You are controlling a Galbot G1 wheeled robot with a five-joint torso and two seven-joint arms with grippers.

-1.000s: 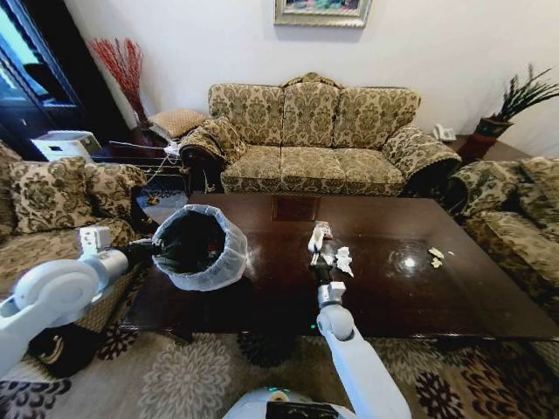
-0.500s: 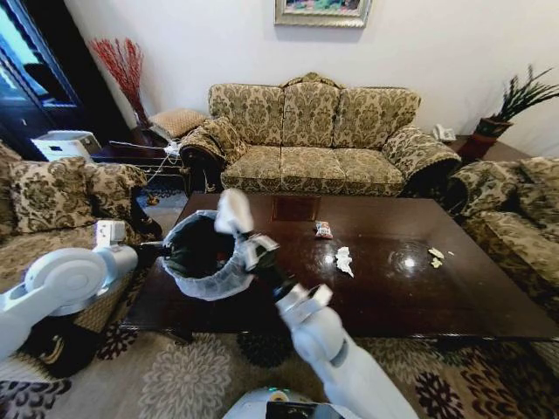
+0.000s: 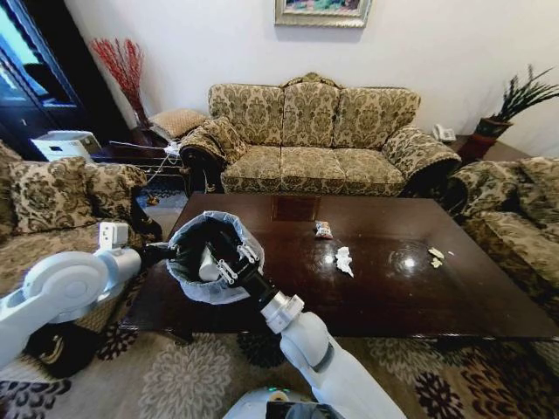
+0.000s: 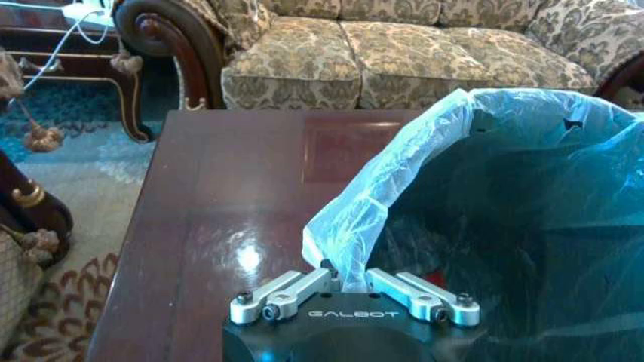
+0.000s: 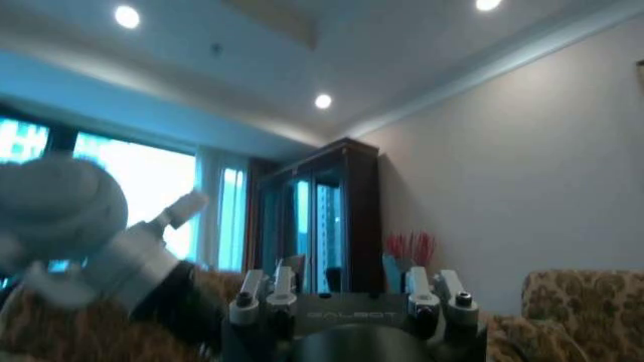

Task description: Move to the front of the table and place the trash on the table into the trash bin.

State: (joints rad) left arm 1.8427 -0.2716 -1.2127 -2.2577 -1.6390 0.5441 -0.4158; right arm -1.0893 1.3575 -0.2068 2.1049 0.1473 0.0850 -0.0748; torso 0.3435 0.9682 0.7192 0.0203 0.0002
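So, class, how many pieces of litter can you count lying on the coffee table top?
4: a wrapper near the inlay panel, a crumpled tissue just in front of it, and two yellowish scraps towards the right end. Others may be hidden.

The right gripper [image 3: 212, 258] has swung from mid-table to the frame's left. It now sits above the trash bin [image 3: 229, 284], its white item gone.

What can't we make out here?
- Bin contents: in the head view the right gripper covers them; in the left wrist view the inside is too dark.
- White piece: held or loose, unclear in the head view.
- Left gripper: shut on the bag rim; in the head view the bin hides it.
- Scraps: too small to identify in the head view.
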